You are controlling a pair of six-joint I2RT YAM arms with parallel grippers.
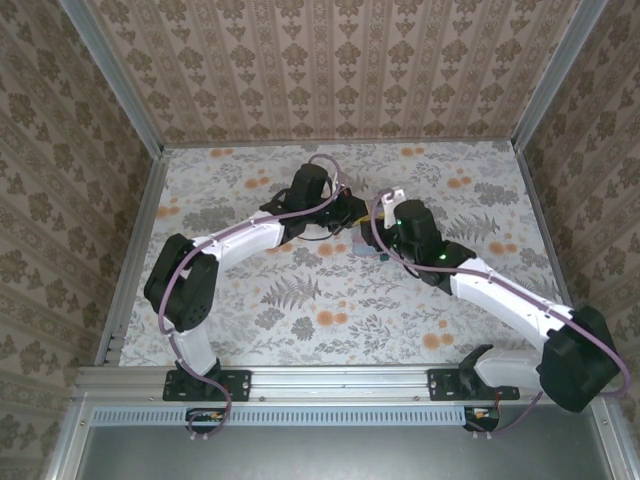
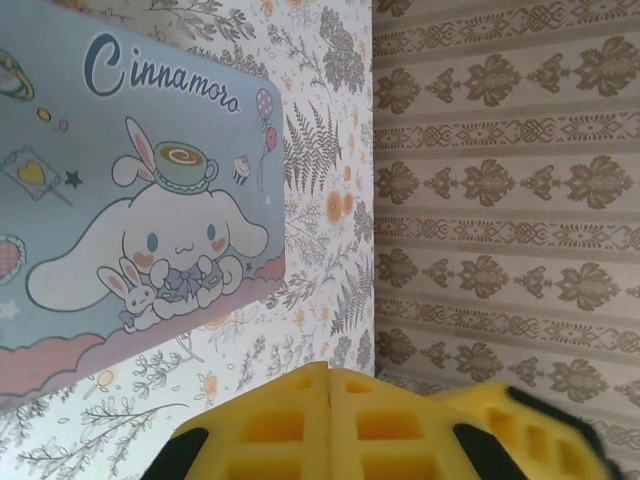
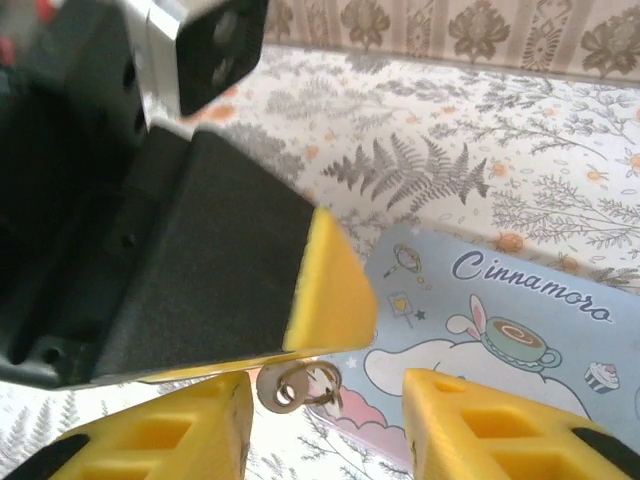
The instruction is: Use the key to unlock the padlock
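Note:
The key (image 3: 281, 388), a small round-headed metal key on a wire ring, hangs under the yellow tip of my left gripper's fingers (image 3: 332, 288), its blade hidden between them. My left gripper (image 2: 330, 372) is shut, pads pressed together. My right gripper (image 3: 328, 400) stands open, its yellow fingers on either side of the key's head without touching it. In the top view both grippers meet over the middle of the table, left gripper (image 1: 352, 215) and right gripper (image 1: 378, 246). The padlock is hidden.
A pale blue cartoon-printed tin (image 3: 500, 330) lies flat on the floral table below the grippers, also seen as the tin (image 2: 120, 200) in the left wrist view. Patterned walls (image 1: 330, 70) close in the table at the back and sides.

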